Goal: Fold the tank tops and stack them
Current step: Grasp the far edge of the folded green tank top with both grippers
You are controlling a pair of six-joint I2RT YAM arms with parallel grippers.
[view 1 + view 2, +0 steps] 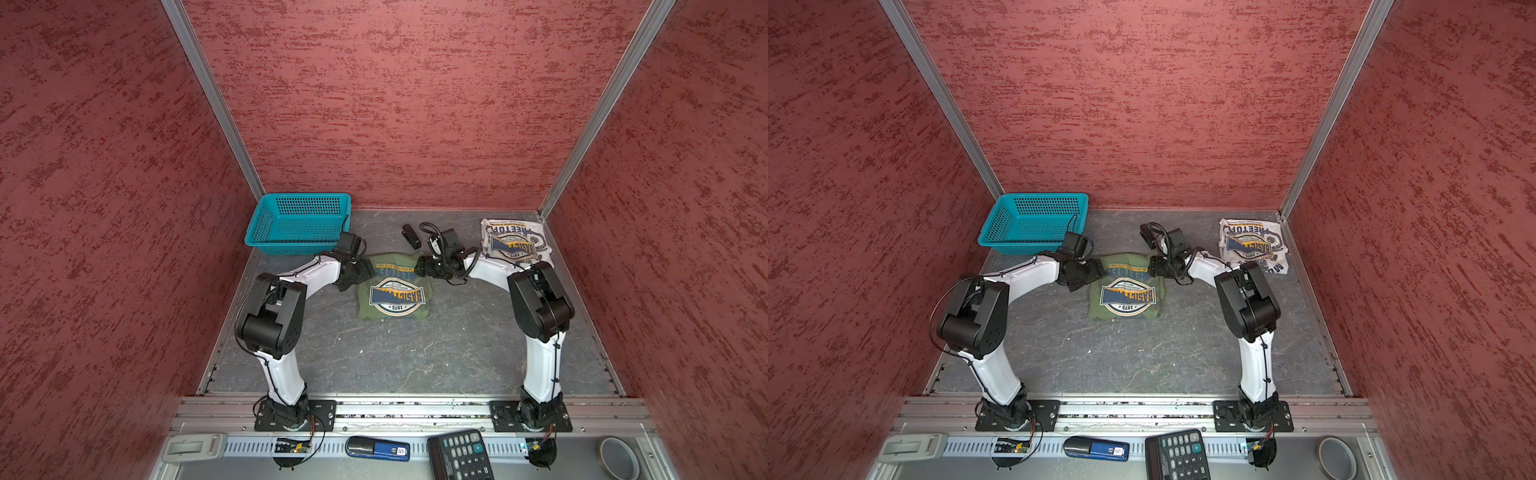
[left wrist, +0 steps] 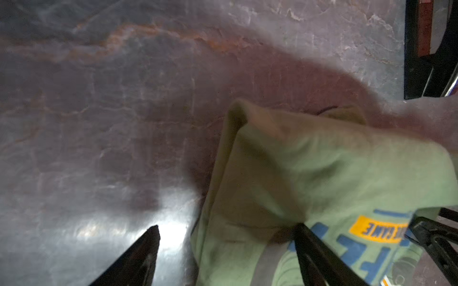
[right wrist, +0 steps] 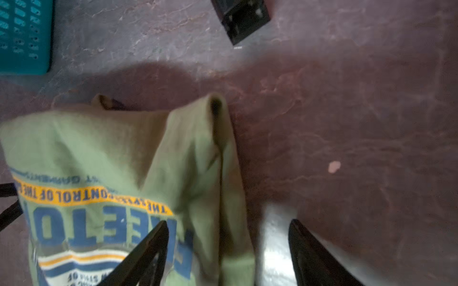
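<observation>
The olive green tank top [image 1: 395, 293] [image 1: 1127, 293] lies folded mid-table in both top views, emblem up. The white tank top [image 1: 515, 243] [image 1: 1252, 245] lies folded at the back right corner, with no gripper near it. My left gripper [image 1: 368, 268] [image 2: 226, 229] is open, straddling the green top's [image 2: 322, 161] far left edge. One finger stands over bare table, the other over the cloth. My right gripper [image 1: 419, 268] [image 3: 228, 224] is open over the green top's [image 3: 99, 143] far right edge in the same way. The cloth lies loose between both pairs of jaws.
A teal mesh basket [image 1: 299, 224] stands at the back left, close behind the left wrist. A small black object [image 1: 410, 236] lies behind the green top. On the front ledge lie a calculator [image 1: 459, 455], a blue tool [image 1: 378, 449] and a tape roll [image 1: 619, 457]. Red walls enclose three sides.
</observation>
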